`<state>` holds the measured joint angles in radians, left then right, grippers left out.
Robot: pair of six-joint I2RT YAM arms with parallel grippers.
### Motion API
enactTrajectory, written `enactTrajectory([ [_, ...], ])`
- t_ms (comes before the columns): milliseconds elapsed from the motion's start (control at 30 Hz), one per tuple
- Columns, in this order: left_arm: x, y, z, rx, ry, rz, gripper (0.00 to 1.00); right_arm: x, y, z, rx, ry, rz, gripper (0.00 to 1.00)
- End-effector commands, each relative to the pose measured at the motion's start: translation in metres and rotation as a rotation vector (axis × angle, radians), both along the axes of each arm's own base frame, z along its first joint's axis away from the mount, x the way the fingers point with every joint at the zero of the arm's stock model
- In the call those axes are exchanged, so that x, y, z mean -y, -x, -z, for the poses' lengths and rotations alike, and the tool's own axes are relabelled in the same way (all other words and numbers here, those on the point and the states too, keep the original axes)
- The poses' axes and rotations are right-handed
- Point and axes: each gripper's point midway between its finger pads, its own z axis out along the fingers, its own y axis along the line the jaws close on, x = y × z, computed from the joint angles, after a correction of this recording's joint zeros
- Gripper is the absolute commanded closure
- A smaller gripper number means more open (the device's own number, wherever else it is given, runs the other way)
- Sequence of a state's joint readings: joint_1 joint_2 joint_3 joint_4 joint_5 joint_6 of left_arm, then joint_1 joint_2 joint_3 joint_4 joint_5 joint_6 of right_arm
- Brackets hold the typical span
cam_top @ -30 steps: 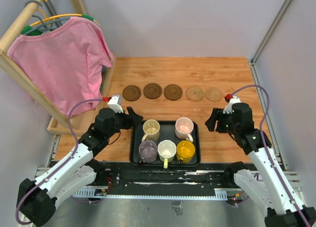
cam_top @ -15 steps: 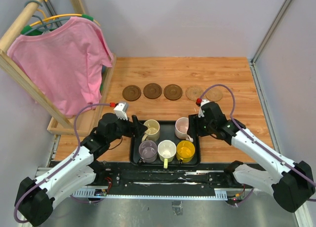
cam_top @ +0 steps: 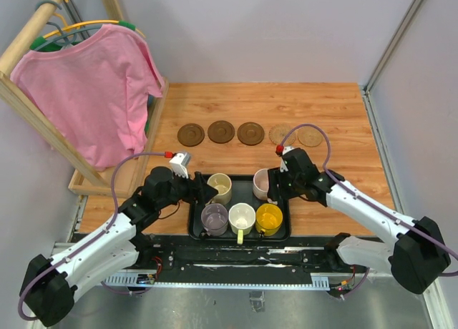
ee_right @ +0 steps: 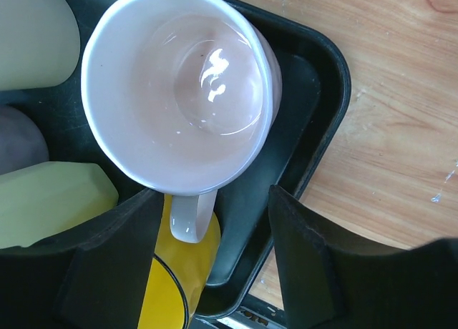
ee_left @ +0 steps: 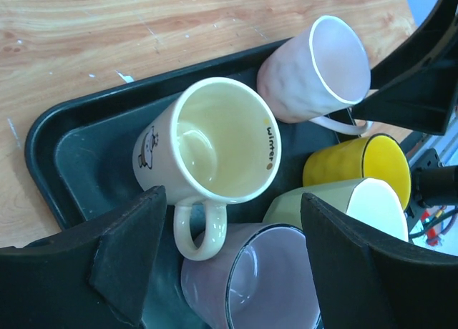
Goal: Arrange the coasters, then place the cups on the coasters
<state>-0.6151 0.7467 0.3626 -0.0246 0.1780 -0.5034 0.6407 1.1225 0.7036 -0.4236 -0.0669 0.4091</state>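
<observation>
The five coasters (cam_top: 250, 133) lie in one row across the far part of the table (cam_top: 336, 107). All five cups (cam_top: 242, 216) stand upright on the tray (cam_top: 286, 227), so I judge that moving the cups is the step in hand. The left gripper (ee_left: 232, 254) is nearer the cream cup (ee_left: 215, 139), and the right gripper (ee_right: 215, 254) is nearer the pink cup (ee_right: 179, 93). Both pairs of jaws are spread and hold nothing. In the left wrist view the cream cup is just ahead of the jaws, mouth up, and its handle (ee_left: 192, 232) points back into the gap between the fingers. The lilac cup (ee_left: 250, 290) crowds the same gap. In the right wrist view the pink cup is also just ahead, with its handle in the gap and the yellow cup (ee_right: 168, 300) just beside it. I cannot tell whether any finger touches a cup. Each gripper probably must go a little forward before closing, so that it takes its own cup and not the neighbour.
</observation>
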Motion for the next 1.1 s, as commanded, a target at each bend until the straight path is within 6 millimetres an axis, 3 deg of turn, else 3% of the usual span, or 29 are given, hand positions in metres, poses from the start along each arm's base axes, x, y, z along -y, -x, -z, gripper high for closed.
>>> enactTrajectory([
  [0, 0.008, 0.012, 0.002, -0.019, 0.015, 0.053, 0.20, -0.004, 0.003, 0.006, -0.002, 0.002, -0.011, 0.40],
  [533, 0.007, 0.022, 0.020, -0.082, -0.010, 0.044, 0.20, -0.009, 0.000, 0.027, -0.038, 0.046, -0.017, 0.45],
  [833, 0.006, 0.018, 0.023, -0.084, -0.017, 0.022, 0.20, -0.007, -0.002, 0.030, -0.022, 0.111, -0.015, 0.62],
  [1000, 0.005, 0.016, 0.024, -0.084, -0.020, 0.014, 0.20, -0.004, -0.003, 0.031, -0.016, 0.134, -0.004, 0.59],
  [1067, 0.005, 0.015, 0.024, -0.083, -0.020, 0.010, 0.20, -0.003, -0.003, 0.031, -0.011, 0.143, -0.002, 0.66],
])
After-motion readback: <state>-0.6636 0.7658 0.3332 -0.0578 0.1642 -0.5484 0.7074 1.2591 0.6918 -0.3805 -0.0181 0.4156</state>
